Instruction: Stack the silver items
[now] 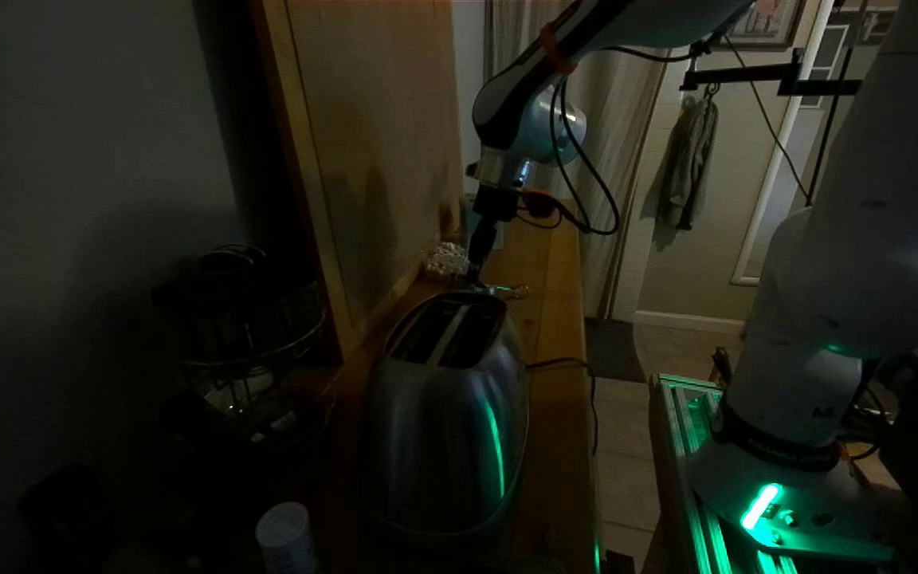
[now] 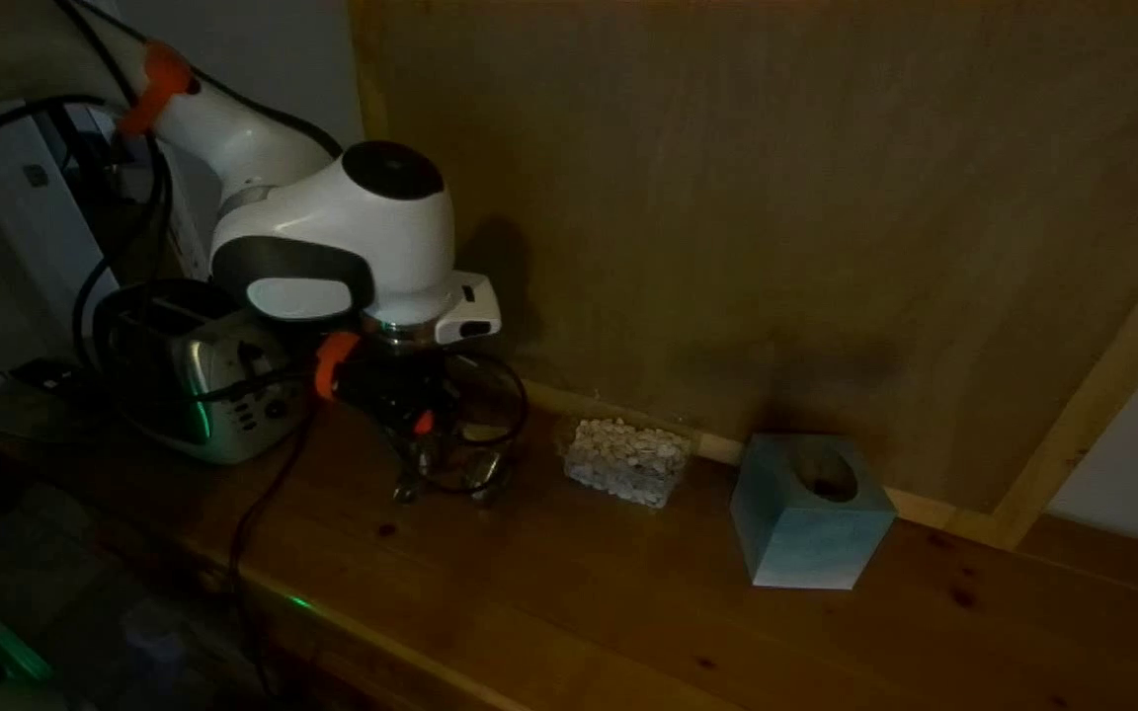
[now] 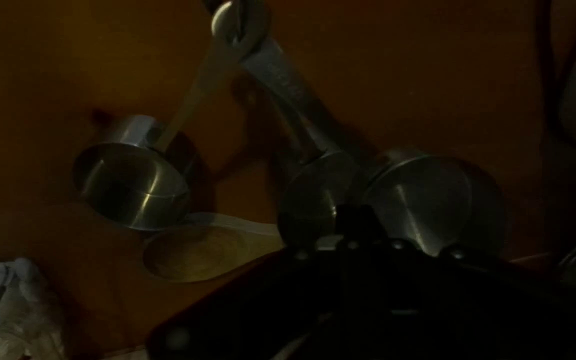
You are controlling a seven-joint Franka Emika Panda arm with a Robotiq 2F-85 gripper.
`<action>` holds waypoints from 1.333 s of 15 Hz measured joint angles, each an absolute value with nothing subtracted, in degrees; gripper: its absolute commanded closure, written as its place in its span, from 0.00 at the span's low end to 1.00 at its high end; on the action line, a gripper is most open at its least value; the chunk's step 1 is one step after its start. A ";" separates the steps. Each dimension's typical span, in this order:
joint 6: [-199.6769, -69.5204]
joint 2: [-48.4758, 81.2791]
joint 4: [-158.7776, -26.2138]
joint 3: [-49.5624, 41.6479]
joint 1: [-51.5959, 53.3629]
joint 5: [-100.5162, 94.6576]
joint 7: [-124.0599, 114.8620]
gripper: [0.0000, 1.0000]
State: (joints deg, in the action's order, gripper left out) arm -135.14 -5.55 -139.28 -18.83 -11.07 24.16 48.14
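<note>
White canister [image 1: 285, 536] nearest, steel toaster [image 1: 447, 430] to its right; just beyond, gripper [image 1: 472, 277] down at the silver measuring cups [image 3: 130, 187], nearly closed, too dark to tell if it's gripping; farther on, a pale-filled pack [image 1: 447, 259].

in an exterior view the gaze runs down along the wooden counter [image 1: 559, 319] from close by the toaster [image 1: 447, 430]; in an exterior view it meets the wooden panel [image 2: 776, 197] from above, across the counter. the wrist view looks down, nearest of all, onto the measuring cups [image 3: 313, 192]. both exterior views share toaster, panel and counter.
</note>
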 measured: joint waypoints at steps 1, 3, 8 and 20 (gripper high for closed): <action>-135.28 -5.13 -139.06 -18.87 -11.31 24.69 47.53 0.99; -135.61 -4.35 -138.66 -18.92 -11.80 25.41 46.39 0.99; -136.63 -2.62 -137.74 -18.86 -12.23 26.55 43.36 0.99; -139.04 0.07 -137.44 -17.43 -12.24 26.88 38.50 0.71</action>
